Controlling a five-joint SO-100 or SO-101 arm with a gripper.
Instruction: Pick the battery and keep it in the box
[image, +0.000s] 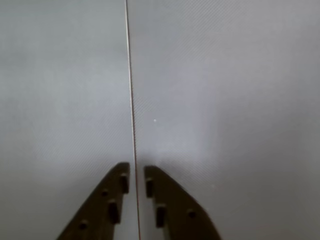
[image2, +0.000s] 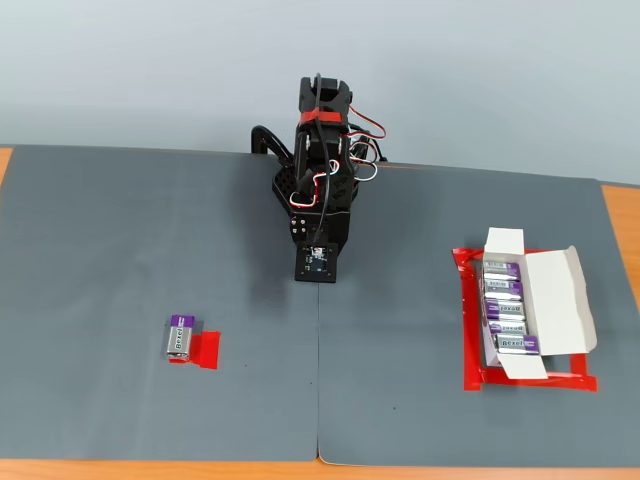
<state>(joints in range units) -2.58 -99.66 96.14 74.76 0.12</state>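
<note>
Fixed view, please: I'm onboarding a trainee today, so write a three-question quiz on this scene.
1. True or false: the gripper holds a battery.
2. In the fixed view, the lone battery lies on which side of the arm? A) left B) right
3. How many batteries already sit in the box?

Key: 1. False; it holds nothing, and the jaws stand only slightly apart over the mat seam. 2. A, beside a red tape patch. 3. Five.
</note>
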